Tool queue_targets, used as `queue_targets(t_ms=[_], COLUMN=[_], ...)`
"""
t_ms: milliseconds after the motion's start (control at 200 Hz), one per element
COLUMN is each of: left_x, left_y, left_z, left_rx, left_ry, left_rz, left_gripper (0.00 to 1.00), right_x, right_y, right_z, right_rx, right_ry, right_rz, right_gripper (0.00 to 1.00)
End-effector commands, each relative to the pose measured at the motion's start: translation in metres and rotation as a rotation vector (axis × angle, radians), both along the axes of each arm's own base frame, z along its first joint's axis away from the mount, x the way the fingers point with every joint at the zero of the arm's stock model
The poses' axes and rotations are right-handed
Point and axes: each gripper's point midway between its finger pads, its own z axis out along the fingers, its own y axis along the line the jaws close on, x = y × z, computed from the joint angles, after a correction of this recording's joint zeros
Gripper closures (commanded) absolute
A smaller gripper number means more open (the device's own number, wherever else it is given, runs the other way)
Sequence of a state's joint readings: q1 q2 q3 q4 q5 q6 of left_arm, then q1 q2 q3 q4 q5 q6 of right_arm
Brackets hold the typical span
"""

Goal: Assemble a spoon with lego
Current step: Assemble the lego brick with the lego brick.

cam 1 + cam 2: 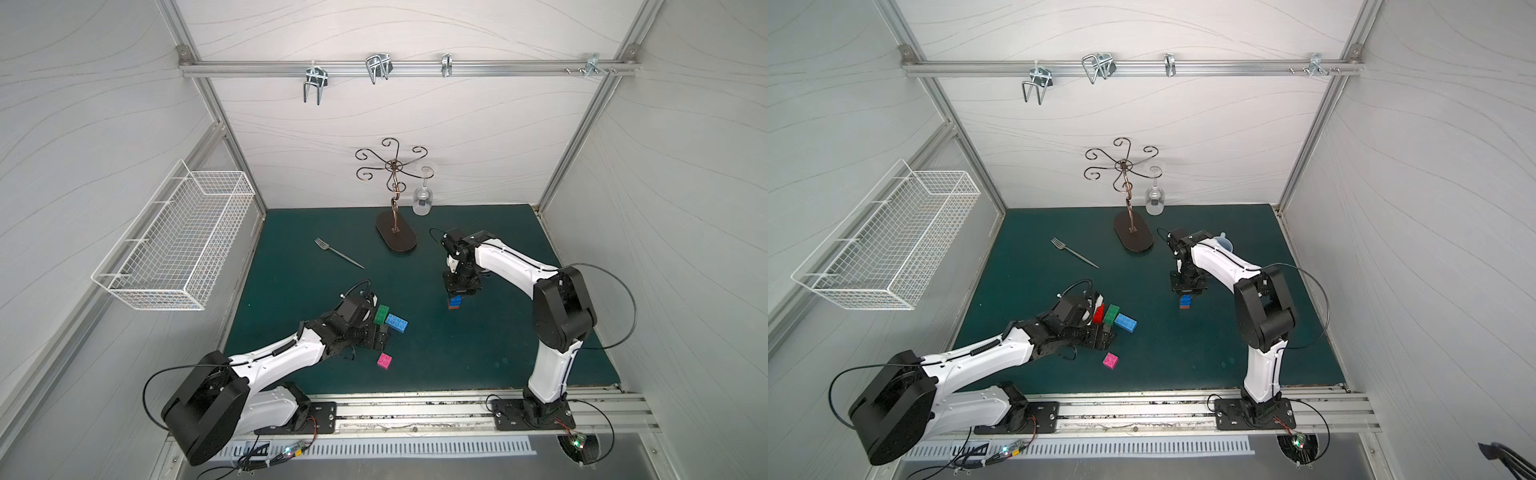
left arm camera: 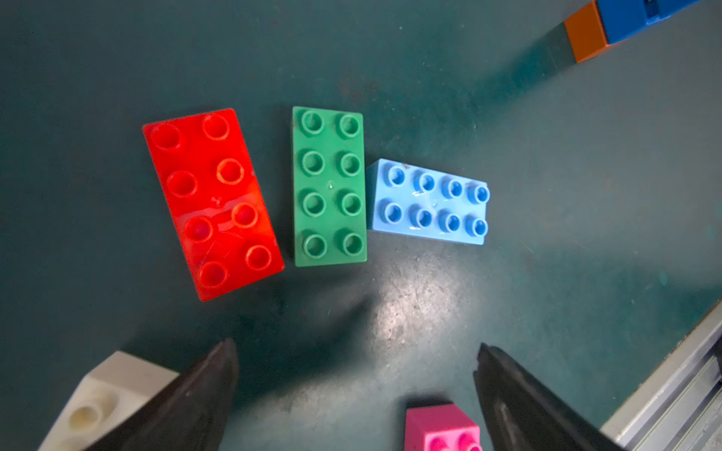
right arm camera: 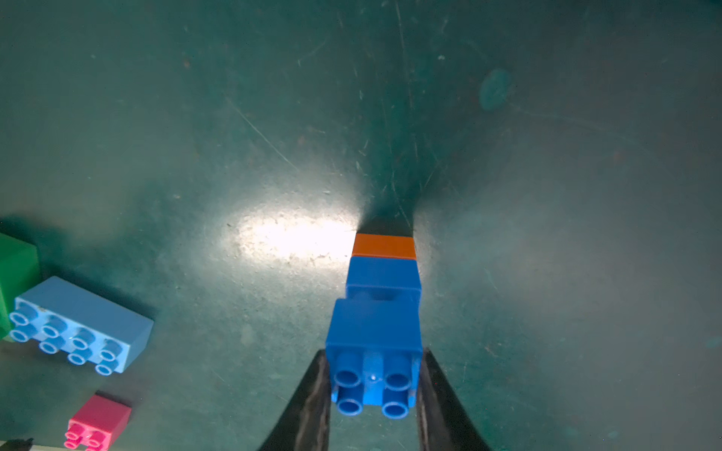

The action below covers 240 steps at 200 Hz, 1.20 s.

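Blue-and-orange stem [image 1: 455,302], right of centre in a top view, clamped by right gripper [image 3: 375,351], likely steadied for joining. Left gripper [image 2: 356,343] gapes empty near red brick [image 2: 213,203], green brick [image 2: 330,187], light-blue brick [image 2: 429,203]: probably choosing next.

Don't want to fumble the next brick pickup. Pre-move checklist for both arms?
1. The right jaws shut on the blue-and-orange stem: ok.
2. The left jaws open and empty: ok.
3. The red brick, green brick and light blue brick studs up: ok.
4. The green brick clear of the light blue brick: not ok, they touch.
5. The stem's orange end seated on the mat: cannot tell.
6. The white brick clear of the left jaws: cannot tell, it sits right beside one.
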<state>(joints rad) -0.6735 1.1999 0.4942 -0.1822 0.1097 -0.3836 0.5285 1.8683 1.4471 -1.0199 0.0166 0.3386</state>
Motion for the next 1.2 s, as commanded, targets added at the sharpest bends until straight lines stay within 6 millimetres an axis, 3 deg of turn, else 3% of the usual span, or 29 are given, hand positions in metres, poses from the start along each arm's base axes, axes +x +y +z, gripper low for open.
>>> queue_targets(t_ms=[0,590,840,1016,1196], left_x=[0.015,0.015,0.015,0.015,0.015], left_y=[-0.013,-0.012,-0.011,-0.010,-0.009], left_z=[0.020,0.020,0.021,0.021,0.024], left_rx=[-0.038,-0.036,-0.033,-0.031,-0.032], left_ry=[-0.058,-0.062,-0.065,-0.067,-0.075], left_rz=[-0.015,-0.010,-0.006,-0.003,0.000], left_gripper=[0.00,0.00,0.00,0.00,0.00], right_x=[-0.005,-0.012,-0.016,-0.013,-0.012], right_y=[-0.003,-0.006,-0.006,0.000,-0.007], right_z=[-0.005,-0.028,-0.053,-0.045,-0.045], right_rx=[0.001,0.001,-0.015,0.022,-0.030], right_ry=[0.022,0.060,0.120,0.108,0.105], right_rz=[0.006,-0.016,-0.015,-0.015,-0.005], right_gripper=[0.73,0.73,0.73,0.74,0.72])
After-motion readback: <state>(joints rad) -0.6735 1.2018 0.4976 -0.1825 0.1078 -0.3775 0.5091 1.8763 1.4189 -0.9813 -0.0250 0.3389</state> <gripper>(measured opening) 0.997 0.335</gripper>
